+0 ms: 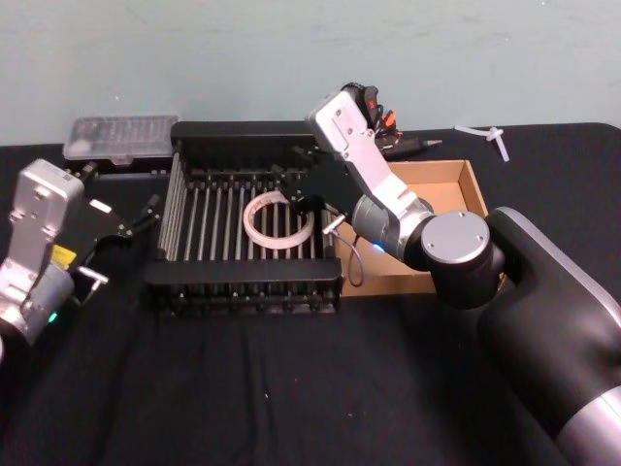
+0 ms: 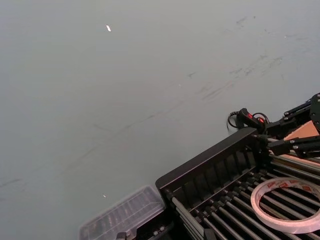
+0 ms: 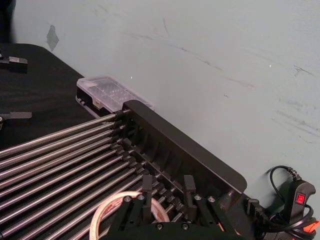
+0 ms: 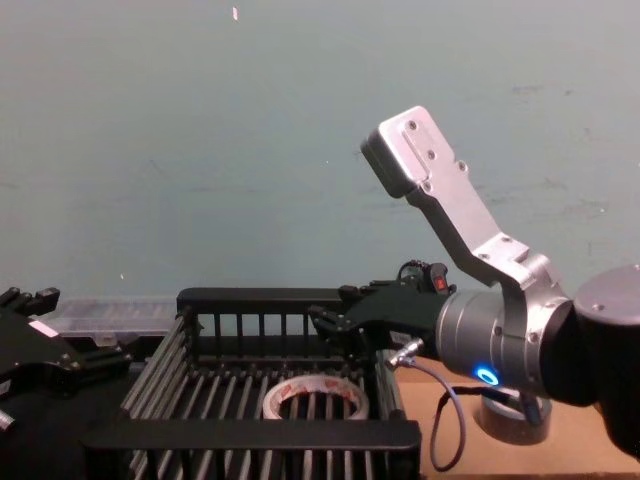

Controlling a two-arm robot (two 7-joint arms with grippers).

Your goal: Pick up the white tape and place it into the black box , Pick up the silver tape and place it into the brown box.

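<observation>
Head view: you see the white tape (image 1: 278,221) flat on the bars of the black box (image 1: 245,292) at centre frame, the right tool (image 1: 303,186) over its right side with fingers spread, holding nothing. The brown box (image 1: 464,184) sits right of centre. The left tool (image 1: 136,221) sits at the left edge over the counter (image 1: 291,388), fingers spread. Chest view: silver tape (image 4: 512,418) shows lower right behind the right arm.

Black table (image 1: 291,388) — black box (image 1: 243,296), brown box (image 1: 456,184), clear case (image 1: 121,136)
</observation>
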